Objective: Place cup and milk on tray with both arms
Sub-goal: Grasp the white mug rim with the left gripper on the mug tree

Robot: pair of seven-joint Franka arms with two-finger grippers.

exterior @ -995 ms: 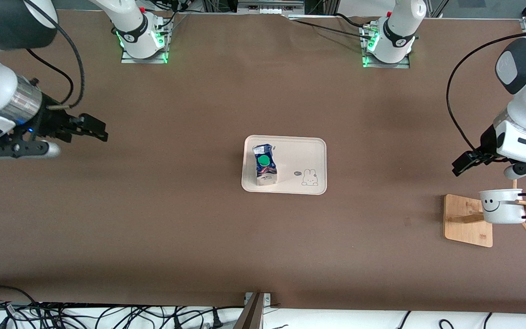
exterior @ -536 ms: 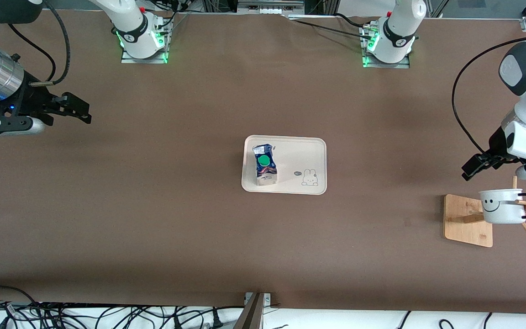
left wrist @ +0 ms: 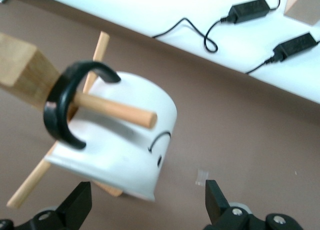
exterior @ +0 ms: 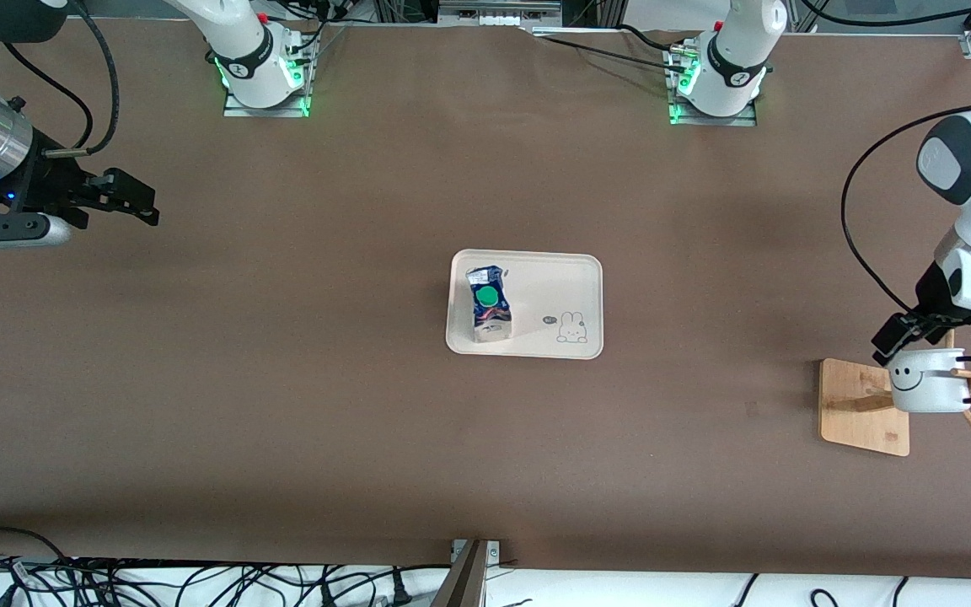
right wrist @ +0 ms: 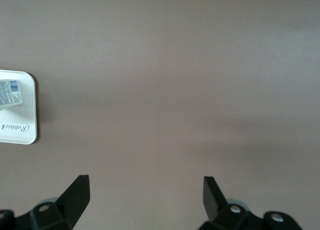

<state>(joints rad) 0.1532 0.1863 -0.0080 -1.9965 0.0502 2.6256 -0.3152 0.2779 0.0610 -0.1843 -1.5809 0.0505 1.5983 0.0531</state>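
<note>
Left gripper sits just above the cup, fingers spread wide, nothing between them. In the left wrist view the cup fills the space ahead of the two fingertips, hung by its black handle on a wooden peg of the rack, lying sideways. Smiley face points toward the tray.

Right gripper is up over bare table at the right arm's end, fingers wide apart, empty; well apart from everything else. Right wrist view shows only tabletop plus a corner of the tray with part of the milk on it.

Milk stands upright on the tray, at the tray edge toward the right arm's end, green cap up. The bunny drawing half of the tray is bare.

Tray is mid-table with open brown surface on all sides. Rack is near the table edge at the left arm's end, nearer the front camera than the tray.

Count: one cup, one milk, one tray, one rack, two arms.
</note>
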